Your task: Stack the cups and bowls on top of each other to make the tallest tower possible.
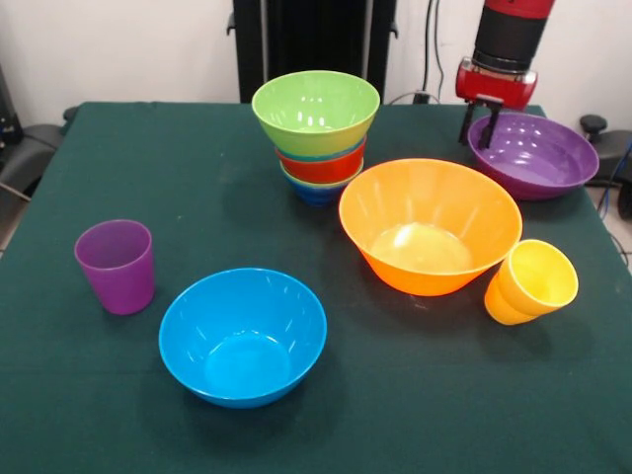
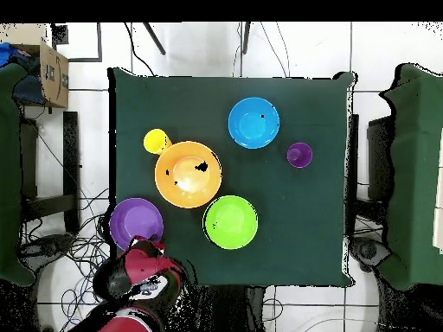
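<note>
From the front, the gripper (image 1: 481, 122) hangs at the left rim of the purple bowl (image 1: 538, 158), fingers seemingly apart. The tower (image 1: 318, 133), green bowl topmost, stands left of the orange bowl (image 1: 431, 225). From overhead, the gripper (image 2: 145, 245) touches the purple bowl (image 2: 131, 220).

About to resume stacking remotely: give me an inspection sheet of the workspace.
Surface: green tablecloth, flat.
Job's things: tower of nested bowls, green on top; orange bowl, blue bowl, purple bowl apart; purple cup upright; yellow cup tilted beside the orange bowl.
Clutter: nothing seen.
Grippers: pincer open, at the purple bowl's rim, holding nothing.
Cables: cables on the floor near the base.
Surroundings: cardboard box beside the table.
</note>
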You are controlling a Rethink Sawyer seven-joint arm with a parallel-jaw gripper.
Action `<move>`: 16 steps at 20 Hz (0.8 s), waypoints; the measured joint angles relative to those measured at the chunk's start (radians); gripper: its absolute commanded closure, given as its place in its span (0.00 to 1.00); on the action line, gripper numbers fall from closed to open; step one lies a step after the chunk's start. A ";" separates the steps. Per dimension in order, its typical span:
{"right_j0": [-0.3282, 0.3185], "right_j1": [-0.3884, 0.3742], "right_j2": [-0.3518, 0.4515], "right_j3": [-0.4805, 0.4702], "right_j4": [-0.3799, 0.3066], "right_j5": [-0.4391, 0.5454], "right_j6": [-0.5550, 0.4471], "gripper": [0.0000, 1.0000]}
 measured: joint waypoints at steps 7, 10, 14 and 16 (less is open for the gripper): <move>-0.007 -0.011 -0.002 0.000 0.009 0.000 0.000 1.00; -0.023 -0.024 -0.002 0.000 0.009 0.000 0.000 1.00; -0.033 -0.064 -0.002 0.001 0.009 0.008 0.000 1.00; -0.034 -0.090 -0.002 0.001 0.008 0.021 0.000 1.00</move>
